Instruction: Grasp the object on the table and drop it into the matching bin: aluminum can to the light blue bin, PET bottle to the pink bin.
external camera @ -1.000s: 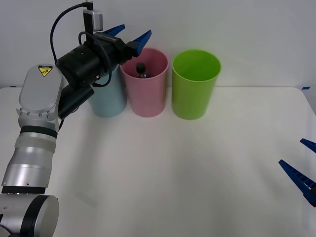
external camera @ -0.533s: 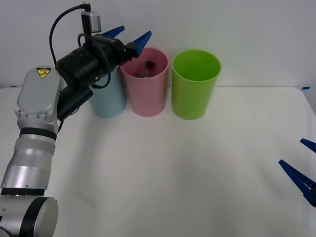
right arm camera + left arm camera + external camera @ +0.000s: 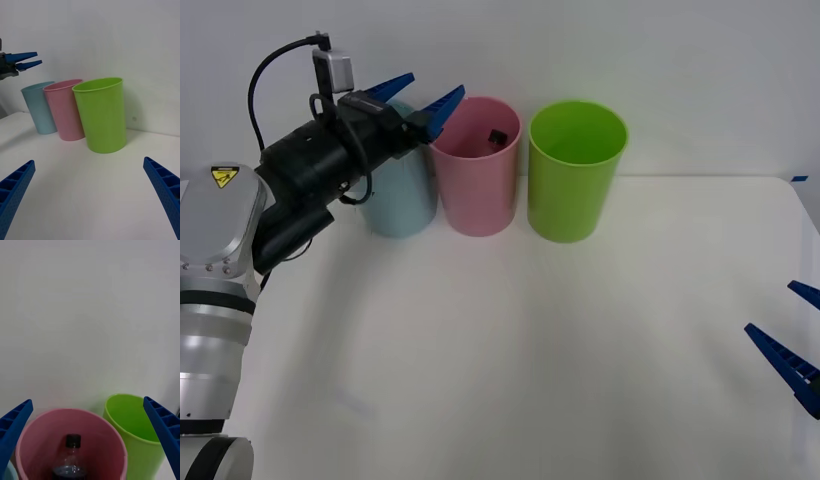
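The PET bottle, clear with a black cap, lies inside the pink bin; from the front its cap shows below the pink bin's rim. My left gripper hovers open and empty above the light blue bin, just left of the pink bin. From the right wrist camera I see that left gripper above the light blue bin and the pink bin. My right gripper waits open at the table's right edge.
A lime green bin stands right of the pink bin, seen again as the nearest bin from the right wrist. All three bins line the back of the white table, against a plain white wall.
My left arm has drawn back to the left, from over the pink bin to over the light blue one. The bottle has settled lower in the pink bin. The right arm is still.
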You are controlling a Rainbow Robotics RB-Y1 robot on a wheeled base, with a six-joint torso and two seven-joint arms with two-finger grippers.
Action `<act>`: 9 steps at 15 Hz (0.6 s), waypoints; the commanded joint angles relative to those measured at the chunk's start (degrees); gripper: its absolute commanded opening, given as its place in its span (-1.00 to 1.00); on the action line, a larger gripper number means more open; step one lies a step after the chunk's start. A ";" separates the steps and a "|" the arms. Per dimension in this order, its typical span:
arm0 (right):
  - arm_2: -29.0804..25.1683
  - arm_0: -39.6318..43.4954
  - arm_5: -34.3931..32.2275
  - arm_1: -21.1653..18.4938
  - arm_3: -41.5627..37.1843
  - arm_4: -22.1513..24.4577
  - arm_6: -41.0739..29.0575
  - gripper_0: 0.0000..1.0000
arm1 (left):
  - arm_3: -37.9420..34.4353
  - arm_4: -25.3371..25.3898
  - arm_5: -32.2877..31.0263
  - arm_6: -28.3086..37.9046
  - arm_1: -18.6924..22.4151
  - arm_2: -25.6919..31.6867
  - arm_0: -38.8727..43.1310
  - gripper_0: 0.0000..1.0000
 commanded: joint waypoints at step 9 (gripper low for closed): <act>0.00 0.00 0.00 0.00 0.00 0.00 0.00 1.00 | -6.63 10.06 -9.69 -4.70 8.36 1.36 14.47 1.00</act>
